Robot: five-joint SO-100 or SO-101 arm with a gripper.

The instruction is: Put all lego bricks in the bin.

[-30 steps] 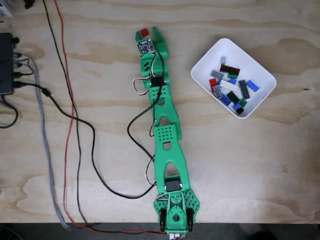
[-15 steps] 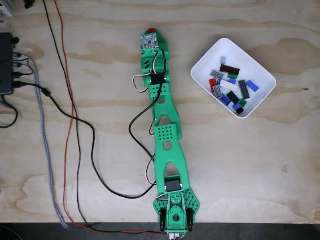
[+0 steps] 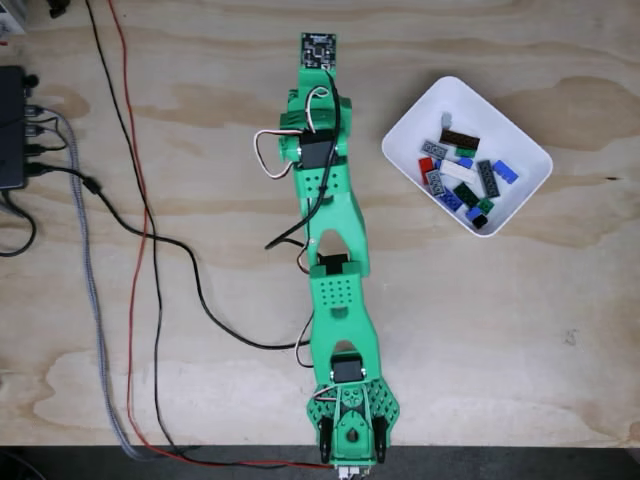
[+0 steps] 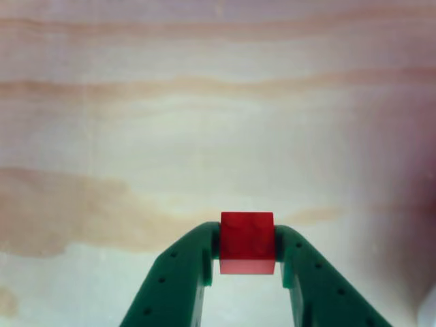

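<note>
Other view, nearest the lens: the two dark green perforated plastic fingers [image 4: 178, 272] of the gripper [image 4: 246, 262] rise from the lower edge and are clamped on a small red plastic lego brick [image 4: 246, 240], one finger against each of its side faces. The brick sits square between the fingertips, above pale, grain-banded plywood table [image 4: 204, 122].

Fixed view, from the lower edge upward: the bright green plastic robot arm [image 3: 335, 290] is bolted at the table's near edge and extends up the picture, ending in a small dark circuit board [image 3: 318, 48] at the wrist; the gripper itself is hidden beneath it. Black, red and grey braided cables [image 3: 150, 260] trail across the left of the table [image 3: 500, 330] toward a black box [image 3: 12, 125] at the left edge.

Right of the arm's upper part, well apart from it, lies the shallow white rectangular plastic bin [image 3: 420, 120] with rounded corners, set at an angle. Inside it rest the other small lego bricks [image 3: 462, 172], in blue, red, green, grey, white, brown and black, clustered toward its lower left side.
</note>
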